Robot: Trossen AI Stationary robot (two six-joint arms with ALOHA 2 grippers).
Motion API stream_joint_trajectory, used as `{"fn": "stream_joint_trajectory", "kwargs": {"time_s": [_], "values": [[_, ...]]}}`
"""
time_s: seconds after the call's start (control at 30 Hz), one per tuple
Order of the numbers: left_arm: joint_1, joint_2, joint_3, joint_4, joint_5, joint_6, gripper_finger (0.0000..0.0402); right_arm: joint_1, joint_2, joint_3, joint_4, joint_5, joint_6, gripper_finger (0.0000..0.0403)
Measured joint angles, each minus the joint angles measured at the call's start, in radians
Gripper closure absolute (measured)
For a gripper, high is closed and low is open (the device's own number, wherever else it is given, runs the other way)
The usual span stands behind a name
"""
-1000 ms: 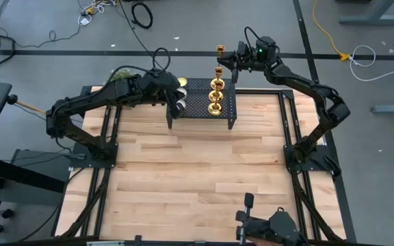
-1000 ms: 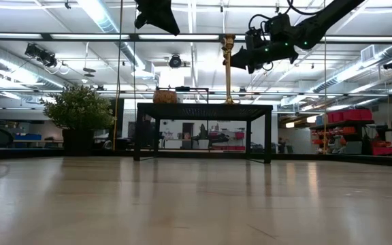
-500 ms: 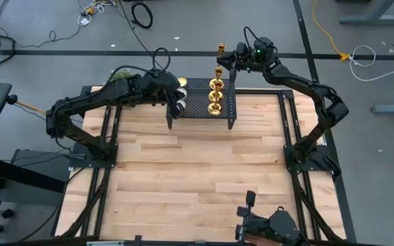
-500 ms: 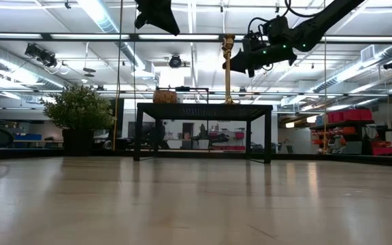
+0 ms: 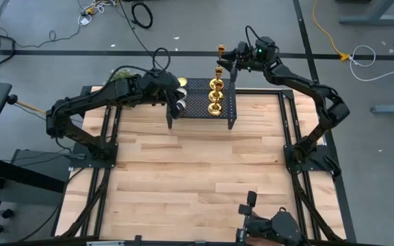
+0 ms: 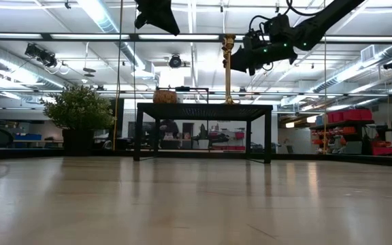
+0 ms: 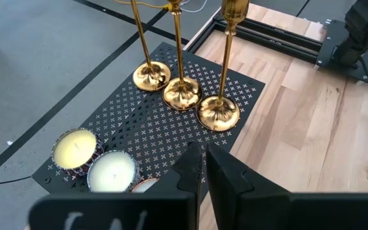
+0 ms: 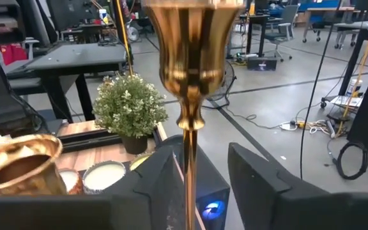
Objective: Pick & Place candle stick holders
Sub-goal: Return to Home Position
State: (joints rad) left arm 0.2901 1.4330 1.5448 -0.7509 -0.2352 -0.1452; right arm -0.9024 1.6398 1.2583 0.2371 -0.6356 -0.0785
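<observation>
Three candle stick holders [image 7: 183, 92] stood in a tight row on the black perforated shelf [image 7: 139, 128], beside the scented candles [image 7: 75, 148]. The right gripper [image 8: 203, 153] hung open astride the end holder's stem, likely free to withdraw without tipping it. The left gripper [image 7: 203, 156], closed on nothing, hovered above the shelf's candle end.

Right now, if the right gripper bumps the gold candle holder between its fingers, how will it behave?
Probably tippy: the candle holder carries its cup high on a thin stem, so a bump may topple it. Its polished metal looks rigid but likely slippery for the open right gripper.
</observation>
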Motion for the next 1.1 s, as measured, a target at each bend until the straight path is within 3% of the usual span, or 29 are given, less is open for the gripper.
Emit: {"fn": "stream_joint_trajectory", "kwargs": {"time_s": [0.27, 0.53, 1.1], "values": [[0.000, 0.000, 0.000, 0.000, 0.000, 0.000, 0.0374, -0.006, -0.049, 0.000, -0.035, -0.001, -0.008, 0.0216], [0.000, 0.000, 0.000, 0.000, 0.000, 0.001, 0.0374, -0.021, -0.115, 0.000, -0.189, -0.001, -0.052, 0.0209], [0.000, 0.000, 0.000, 0.000, 0.000, 0.000, 0.0374, -0.016, -0.283, 0.000, -0.398, -0.012, -0.087, 0.0256]]}}
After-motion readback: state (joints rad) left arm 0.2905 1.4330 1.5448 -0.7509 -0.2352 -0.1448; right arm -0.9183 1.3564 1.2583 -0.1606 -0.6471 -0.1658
